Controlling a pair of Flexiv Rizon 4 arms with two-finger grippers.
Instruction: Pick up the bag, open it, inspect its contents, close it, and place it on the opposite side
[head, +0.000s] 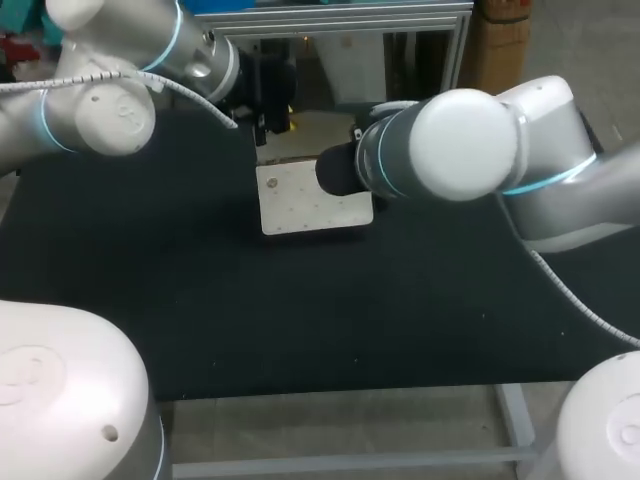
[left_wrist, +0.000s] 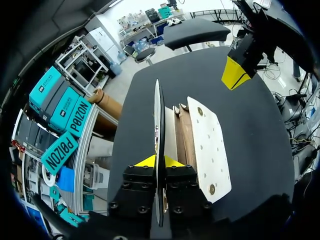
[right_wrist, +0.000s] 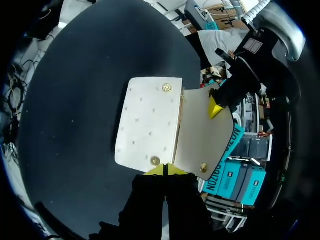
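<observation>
On the near side of the bag (head: 315, 200), toward the robot's base, the table (head: 200, 300) is a plain black surface, and the same dark cover runs on to either side of the bag and a little past it. The bag hangs from the left gripper above this cover, over the far middle part of the table. It is small, white and rectangular, its upper face dotted with tiny marks and carrying a round brass-coloured stud (right_wrist: 166, 88) near one end and another near the other end. It is open: the flap (right_wrist: 200, 135) is lifted off the body along the bag's far long edge. The flap's cream inner side is smooth with a stud of its own near one corner, and a brown lining (left_wrist: 185, 132) shows in the gap between flap and body. The right arm (head: 470, 145) comes in from the right and ends above the bag's right end, its wrist hiding that corner in the head view. The right gripper (right_wrist: 164, 170) points down at the bag with its two yellow tips pressed together and nothing between them. In the left wrist view it appears apart from the bag, past the bag's end. Beyond the bag, the left arm (head: 110, 80) comes in from the far left. The left gripper (left_wrist: 159, 161) pinches the flap, which stands edge-on between its fingers with both tips against it.
</observation>
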